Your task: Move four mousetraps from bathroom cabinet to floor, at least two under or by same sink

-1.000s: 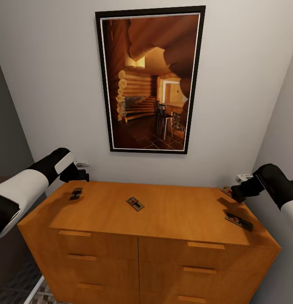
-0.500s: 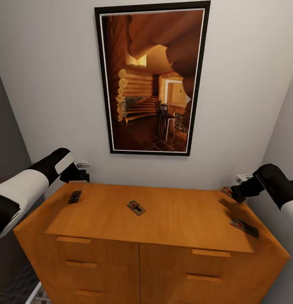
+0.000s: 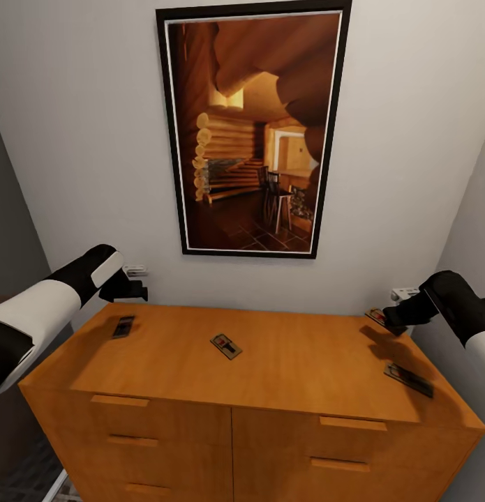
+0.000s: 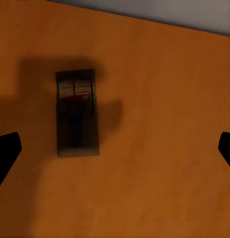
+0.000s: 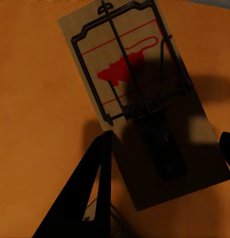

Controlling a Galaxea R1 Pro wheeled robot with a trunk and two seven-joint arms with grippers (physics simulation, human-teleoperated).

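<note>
Right gripper (image 3: 394, 319): seen at the right edge of the head view, hanging over the far right corner of the cabinet (image 3: 284, 362); in the right wrist view the fingers are either side of the mousetrap, which is held between them
Left gripper (image 3: 134, 291): at mid-left of the head view, above the far left corner; in the left wrist view dark fingertips (image 4: 6, 153) are seen at both frame edges, so it is judged released and empty
Far left mousetrap (image 3: 123, 326): flat on the cabinet top, under the left gripper; sits left of centre in the left wrist view, so a sideways correction is probably needed first
Centre mousetrap (image 3: 225, 345): flat, mid-top, well apart from both grippers
Far right mousetrap (image 3: 376, 317): near the back right corner, partly covered by the right gripper in the head view
Front right mousetrap (image 3: 408, 380): close to the right front edge, lower right of the head view
Bathroom floor: a tiled patch (image 3: 61, 488) is glimpsed at lower left; no trap placed there yet
Stage: right gripper already holding a mousetrap, left gripper still empty over the far left trap
</note>
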